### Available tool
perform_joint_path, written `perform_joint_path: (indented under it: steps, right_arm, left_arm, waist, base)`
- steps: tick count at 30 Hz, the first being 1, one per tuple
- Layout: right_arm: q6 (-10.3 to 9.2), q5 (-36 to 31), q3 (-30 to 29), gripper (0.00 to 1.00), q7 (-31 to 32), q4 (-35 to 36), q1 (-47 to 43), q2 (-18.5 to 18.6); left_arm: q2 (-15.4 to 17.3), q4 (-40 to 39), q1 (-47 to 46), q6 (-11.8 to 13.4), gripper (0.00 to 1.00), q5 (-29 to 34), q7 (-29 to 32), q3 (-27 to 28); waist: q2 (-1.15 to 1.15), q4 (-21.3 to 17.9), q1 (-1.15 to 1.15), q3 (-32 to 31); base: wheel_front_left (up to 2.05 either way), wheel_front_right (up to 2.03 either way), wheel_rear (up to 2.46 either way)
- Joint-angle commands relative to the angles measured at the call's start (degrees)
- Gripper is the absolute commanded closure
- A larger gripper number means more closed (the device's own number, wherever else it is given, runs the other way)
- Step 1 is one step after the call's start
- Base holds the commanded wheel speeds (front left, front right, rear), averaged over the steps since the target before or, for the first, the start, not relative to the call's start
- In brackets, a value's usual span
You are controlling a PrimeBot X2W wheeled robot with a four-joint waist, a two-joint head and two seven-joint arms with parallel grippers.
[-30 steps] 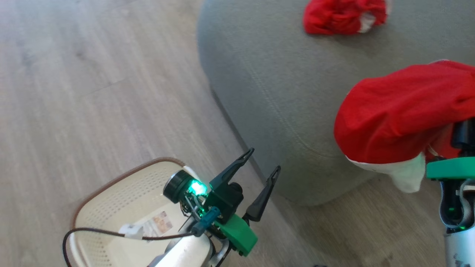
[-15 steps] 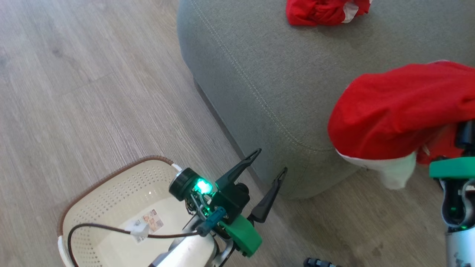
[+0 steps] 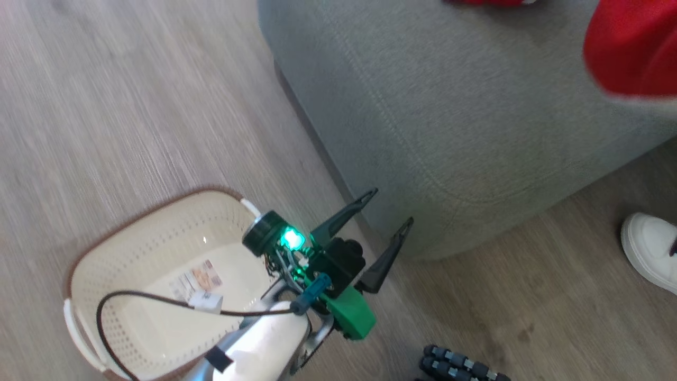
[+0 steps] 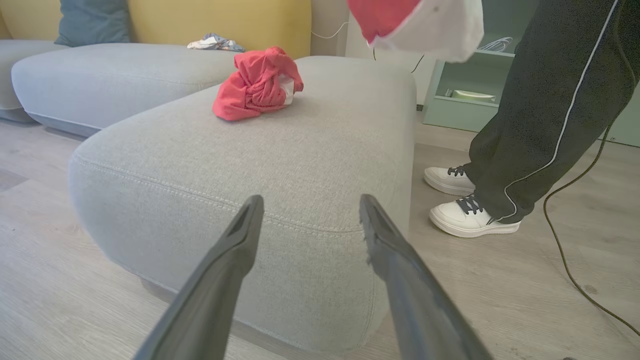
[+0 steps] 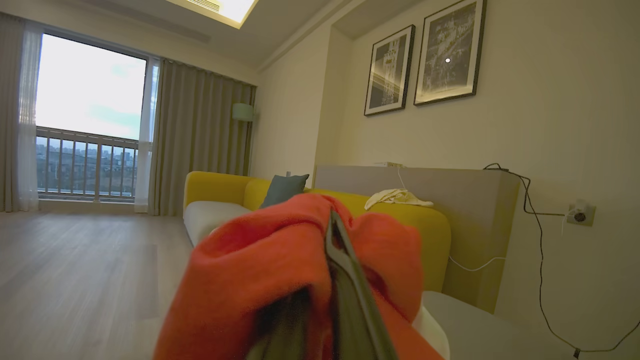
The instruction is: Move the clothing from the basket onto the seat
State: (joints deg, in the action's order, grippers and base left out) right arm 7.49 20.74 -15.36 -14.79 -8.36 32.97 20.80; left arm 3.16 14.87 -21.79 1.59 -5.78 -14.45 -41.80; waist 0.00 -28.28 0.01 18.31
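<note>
Clamping red clothing, the right gripper has seemingly lifted over the seat; left gripper stays apart.

1. We find a pale wood-look plank floor as the base surface throughout.
2. The grey seat stands directly on the floor at 1 o'clock in the head view. Its rounded corner with the stitched seam is nearest the camera.
3. The cream basket sits upright on the floor at 7 o'clock in the head view, near the seat's corner but apart from it.
4. On the seat's top we note one bunched item of red clothing, toward 11 o'clock in the left wrist view, lying wholly on the cushion.
5. A person's two white shoes stand on the floor at 3 o'clock from the seat. A dark cable trails over the boards beyond them.
</note>
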Motion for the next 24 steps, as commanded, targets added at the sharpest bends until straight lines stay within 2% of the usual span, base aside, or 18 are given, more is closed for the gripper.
perform_joint_path:
  steps: [1, 10, 17, 21, 24]
  right_arm:
    - [0.0, 0.06, 0.06, 1.0, -0.21, 1.1, 3.64, 3.52]
    - [0.0, 0.82, -2.06, 1.0, -0.21, -7.74, 18.46, 13.37]
    - [0.0, -1.09, -3.19, 1.0, -0.21, -17.78, 27.94, 19.8]
    - [0.0, -3.32, -3.13, 1.0, -0.21, -23.12, 32.07, 22.78]
    - [0.0, -5.28, -3.38, 1.0, -0.21, -26.29, 35.07, 23.51]
  left_arm:
    - [-0.28, -1.18, -2.29, -0.32, 0.0, 0.73, -0.55, 1.11]
    - [-0.27, 0.3, -7.74, -1.71, 0.0, 3.58, -0.55, 1.7]
    - [-0.28, 0.12, -10.48, -2.15, 0.0, 4.37, -0.55, 0.63]
    - [-0.28, -0.29, -11.41, -1.78, 0.0, 4.34, -0.55, -0.33]
    - [-0.28, -0.31, -11.89, -1.54, 0.0, 4.4, -0.55, -1.05]
  waist:
    - [0.0, 1.3, -0.01, 4.13]
    - [0.0, 4.63, -0.01, 14.19]
    - [0.0, 8.41, -0.01, 19.82]
    - [0.0, 10.63, -0.01, 22.71]
    - [0.0, 12.0, -0.01, 24.58]
  base:
    - [0.0, 0.0, 0.0]
    - [0.0, 0.0, 0.0]
    - [0.0, 0.0, 0.0]
    - [0.0, 0.0, 0.0]
    - [0.0, 0.0, 0.0]
